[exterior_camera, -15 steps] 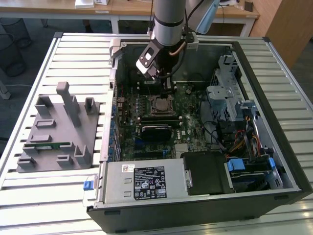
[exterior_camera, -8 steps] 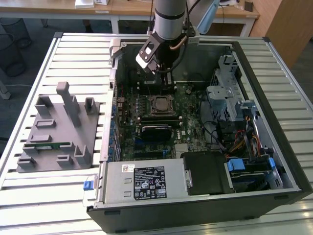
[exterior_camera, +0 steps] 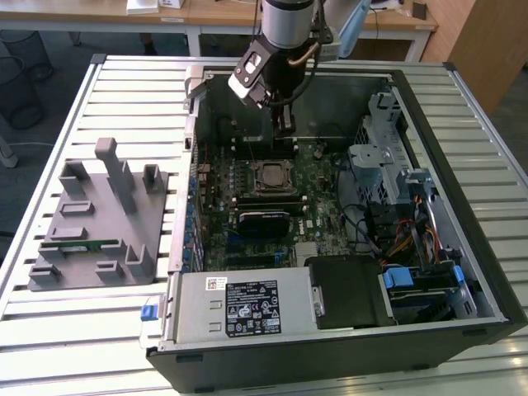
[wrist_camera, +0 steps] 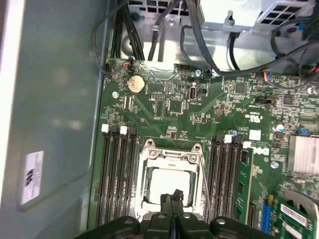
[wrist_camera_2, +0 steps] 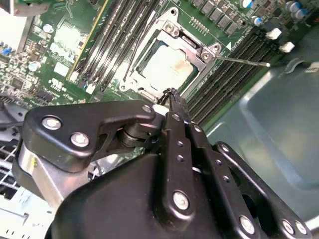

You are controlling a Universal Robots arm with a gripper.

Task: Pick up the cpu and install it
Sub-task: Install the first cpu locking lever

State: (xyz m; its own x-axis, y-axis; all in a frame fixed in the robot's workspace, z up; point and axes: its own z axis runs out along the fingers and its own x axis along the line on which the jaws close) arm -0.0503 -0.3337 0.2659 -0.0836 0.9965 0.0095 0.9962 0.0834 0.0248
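Note:
The cpu [exterior_camera: 272, 176] lies flat in the motherboard socket inside the open computer case [exterior_camera: 429, 107]. Its pale silver top shows in both wrist views [wrist_camera_2: 167, 64] [wrist_camera: 169, 180], framed by the socket's metal bracket [wrist_camera: 144, 149]. A thin wire lever [wrist_camera_2: 249, 62] sticks out from the socket's side. My gripper [exterior_camera: 283, 125] hangs just above the socket's far edge, apart from the chip. Its black fingertips [wrist_camera_2: 171, 95] [wrist_camera: 172, 199] are pressed together with nothing between them.
Black memory slots [wrist_camera: 117, 169] flank the socket. A black block [exterior_camera: 264, 221] sits just in front of it. A grey plastic fixture [exterior_camera: 99, 223] holding a green stick [exterior_camera: 87, 245] stands on the slatted table at the exterior view's left. A drive cage and cables [exterior_camera: 396, 206] fill the case's right.

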